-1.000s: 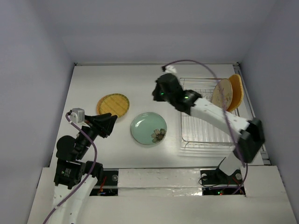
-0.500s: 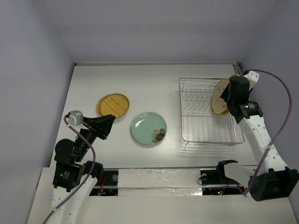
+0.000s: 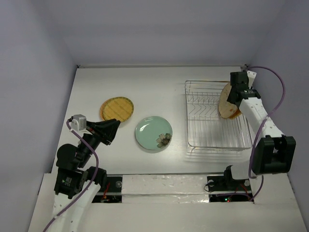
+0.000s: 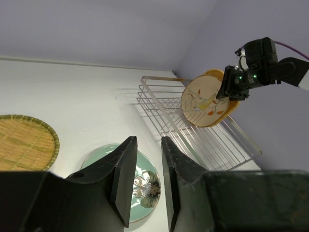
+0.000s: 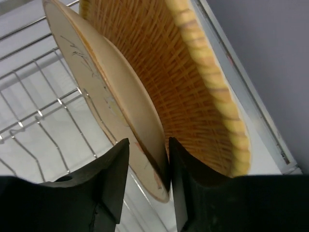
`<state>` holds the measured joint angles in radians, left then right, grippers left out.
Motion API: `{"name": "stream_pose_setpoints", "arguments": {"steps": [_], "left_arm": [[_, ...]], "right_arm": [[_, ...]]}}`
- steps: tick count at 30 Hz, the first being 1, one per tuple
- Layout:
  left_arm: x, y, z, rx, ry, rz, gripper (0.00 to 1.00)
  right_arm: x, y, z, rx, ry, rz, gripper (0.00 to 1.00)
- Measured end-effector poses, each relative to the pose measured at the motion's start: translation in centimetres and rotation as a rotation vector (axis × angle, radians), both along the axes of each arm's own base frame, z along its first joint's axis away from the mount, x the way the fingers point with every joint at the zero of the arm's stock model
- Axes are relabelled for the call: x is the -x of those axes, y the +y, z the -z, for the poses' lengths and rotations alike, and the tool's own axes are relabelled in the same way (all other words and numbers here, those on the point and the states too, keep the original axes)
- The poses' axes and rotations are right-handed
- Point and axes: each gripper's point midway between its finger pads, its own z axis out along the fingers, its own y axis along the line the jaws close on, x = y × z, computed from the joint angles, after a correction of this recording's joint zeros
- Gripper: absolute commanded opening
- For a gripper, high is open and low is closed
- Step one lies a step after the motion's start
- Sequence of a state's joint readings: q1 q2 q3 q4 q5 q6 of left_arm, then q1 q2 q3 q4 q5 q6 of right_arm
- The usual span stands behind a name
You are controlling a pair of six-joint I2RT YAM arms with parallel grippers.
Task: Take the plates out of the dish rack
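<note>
The dish rack (image 3: 212, 126) stands at the right, and two plates lean upright at its far right end. One is a cream floral plate (image 3: 226, 102) (image 5: 91, 92); the orange woven plate (image 3: 236, 114) (image 5: 188, 82) stands behind it. My right gripper (image 3: 235, 94) (image 5: 148, 142) is open and straddles the cream plate's rim. One finger is between the two plates and the other stands clear of the cream plate's face. A round orange woven plate (image 3: 117, 108) and a pale green flower plate (image 3: 154, 133) lie flat on the table. My left gripper (image 3: 115, 127) (image 4: 148, 141) hovers left of the green plate, narrowly open and holding nothing.
White table (image 3: 145, 87) with grey walls on three sides. The rack's thin upright wires (image 5: 43, 113) run left of the cream plate. A raised table edge strip (image 5: 241, 92) passes just right of the orange woven plate. A purple cable (image 3: 277, 101) loops beside the right arm.
My right arm has swung from the table's middle to the rack's far right end and set its opened jaws over the cream plate's rim. The left arm has barely moved.
</note>
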<state>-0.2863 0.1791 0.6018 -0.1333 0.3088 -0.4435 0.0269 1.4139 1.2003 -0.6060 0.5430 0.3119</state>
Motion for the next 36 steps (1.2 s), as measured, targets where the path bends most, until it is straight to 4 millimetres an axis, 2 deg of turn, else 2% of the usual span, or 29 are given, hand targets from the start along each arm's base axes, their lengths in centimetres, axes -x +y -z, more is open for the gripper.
{"name": "stream_pose_setpoints", "arguments": {"steps": [3, 5, 7, 9, 11, 15, 18, 23, 25, 28, 30, 32, 36], "left_arm": [[0.0, 0.0, 0.0, 0.0, -0.001, 0.0, 0.25], [0.0, 0.0, 0.0, 0.0, -0.001, 0.0, 0.25], [0.0, 0.0, 0.0, 0.0, -0.001, 0.0, 0.26], [0.0, 0.0, 0.0, 0.0, -0.001, 0.0, 0.26], [0.0, 0.0, 0.0, 0.0, 0.0, 0.0, 0.26], [0.0, 0.0, 0.0, 0.0, 0.0, 0.0, 0.27], [0.0, 0.0, 0.0, 0.0, 0.0, -0.001, 0.27], [0.0, 0.0, 0.0, 0.001, 0.0, -0.003, 0.28], [0.0, 0.1, 0.0, 0.001, 0.0, -0.004, 0.28], [-0.1, 0.1, 0.0, 0.001, 0.0, -0.006, 0.28], [-0.1, 0.1, 0.0, 0.001, 0.0, -0.007, 0.28], [-0.1, 0.1, 0.0, 0.001, 0.0, -0.009, 0.28], [-0.2, 0.2, 0.0, 0.002, 0.0, -0.014, 0.28]], "right_arm": [[-0.4, -0.4, 0.5, 0.024, 0.032, 0.001, 0.29], [-0.3, -0.7, 0.5, 0.038, 0.041, 0.003, 0.18], [0.0, -0.7, 0.3, 0.047, 0.054, -0.019, 0.14], [0.3, -0.6, 0.2, 0.065, 0.082, -0.057, 0.05], [0.8, -0.4, 0.1, 0.066, 0.1, -0.083, 0.0], [2.2, 0.2, -0.4, 0.048, 0.122, -0.096, 0.0], [3.4, 0.2, -2.5, 0.059, 0.118, -0.105, 0.0], [4.1, 0.1, -8.5, 0.084, -0.017, -0.102, 0.0], [3.9, 0.7, -10.7, 0.078, -0.083, -0.118, 0.0], [3.6, 2.5, -12.8, 0.061, -0.152, -0.171, 0.0], [3.6, 4.6, -13.5, 0.034, -0.184, -0.237, 0.0], [3.7, 7.5, -13.8, -0.015, -0.206, -0.326, 0.0], [3.9, 15.0, -13.9, -0.163, -0.269, -0.544, 0.0]]}}
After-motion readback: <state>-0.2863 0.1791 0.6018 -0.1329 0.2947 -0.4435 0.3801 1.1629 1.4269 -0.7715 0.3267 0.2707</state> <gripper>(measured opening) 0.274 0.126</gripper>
